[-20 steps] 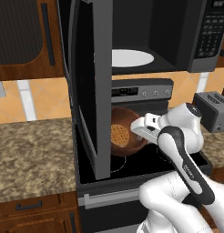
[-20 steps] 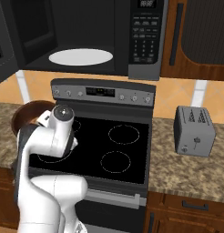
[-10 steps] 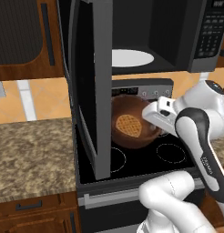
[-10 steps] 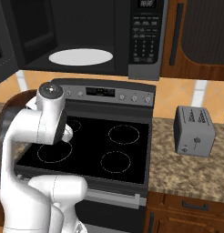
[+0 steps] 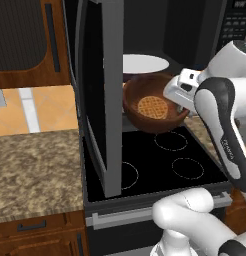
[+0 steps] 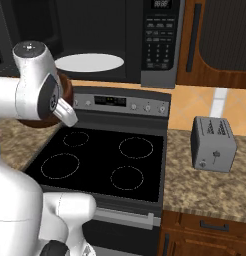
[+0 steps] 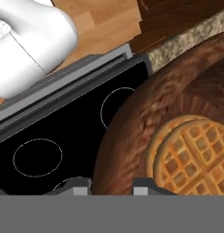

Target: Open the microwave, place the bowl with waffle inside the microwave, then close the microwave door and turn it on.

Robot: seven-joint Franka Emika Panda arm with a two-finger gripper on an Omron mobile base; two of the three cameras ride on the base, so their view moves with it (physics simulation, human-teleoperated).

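Bowl: the brown wooden bowl [image 5: 154, 109] hangs in the air above the back of the stove [image 5: 160, 160], just in front of and a little below the open microwave [image 5: 160, 45].
Waffle: the golden waffle [image 5: 153, 107] lies flat in the bottom of the bowl; from the hand view its grid fills the lower right.
Gripper: the gripper [image 5: 181, 100] has the bowl by its right rim, fingers [image 7: 79, 184] narrowed onto the wall, one inside and one outside.
Microwave: its cavity is dark, with the white turntable [image 6: 89, 62] just behind the bowl.
Door: the microwave door [image 5: 102, 95] stands swung fully out to the left, edge-on to me.
Toaster: the grey toaster [image 6: 213, 144] sits on the counter [image 6: 205, 185] right of the stove, well apart.
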